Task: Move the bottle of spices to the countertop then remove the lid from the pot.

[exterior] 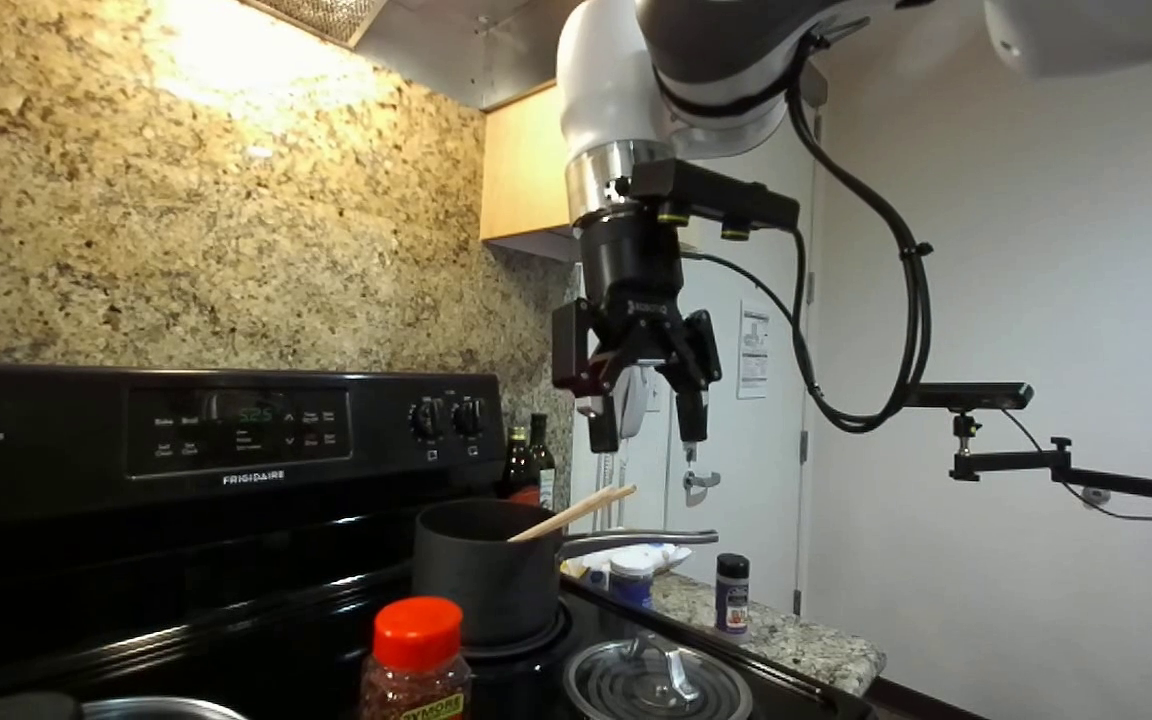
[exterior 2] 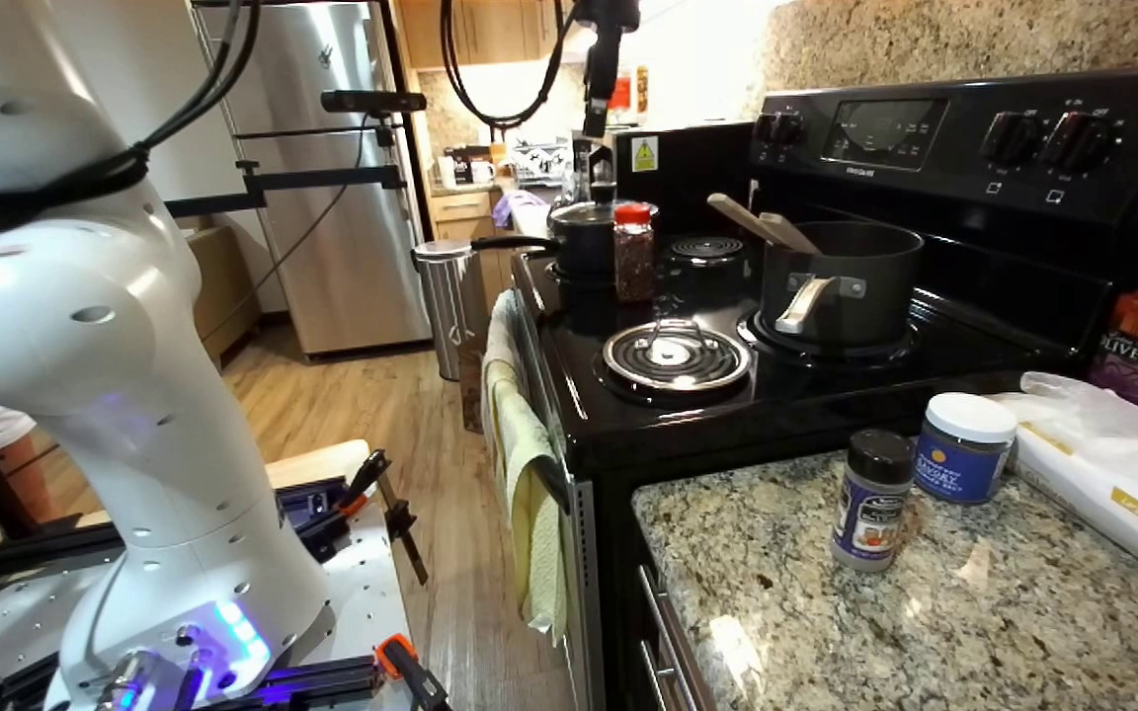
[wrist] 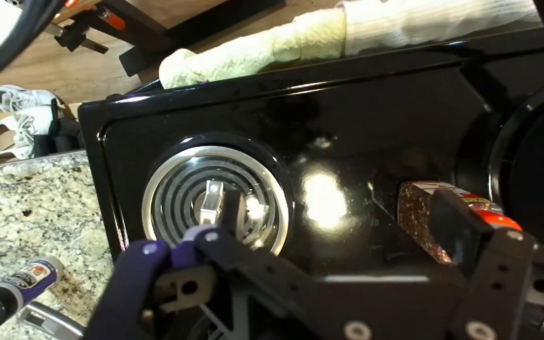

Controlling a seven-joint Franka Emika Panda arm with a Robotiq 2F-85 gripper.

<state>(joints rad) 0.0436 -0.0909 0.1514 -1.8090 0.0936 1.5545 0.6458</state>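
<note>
On the glossy black worktop (wrist: 357,118), a red-capped clear plastic spice bottle (exterior 2: 634,261) is stood upright; the black gripper (exterior: 648,443) is spread, empty; alignment is poorly shown; toppling could be caused by off-centre descent.

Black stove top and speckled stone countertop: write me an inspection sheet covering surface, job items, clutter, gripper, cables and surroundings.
Surface: black stove top beside light speckled stone countertop.
Job items: clear plastic spice bottle with orange-red cap, upright on the stove top; silver-rimmed round lid appears seated on the long-handled dark pot.
Clutter: metal-handled clear glass lid lying on the stove top; dark saucepan holding wooden utensils; purple-labelled black-capped bottle; white-lidded blue jar.
Gripper: black two-finger gripper open above the stove top; in its grasp, nothing seen.
Cables: thick black cables loop beside the white robot arm; snags, nothing seen.
Surroundings: steel refrigerator; hanging pale yellow towel.
</note>
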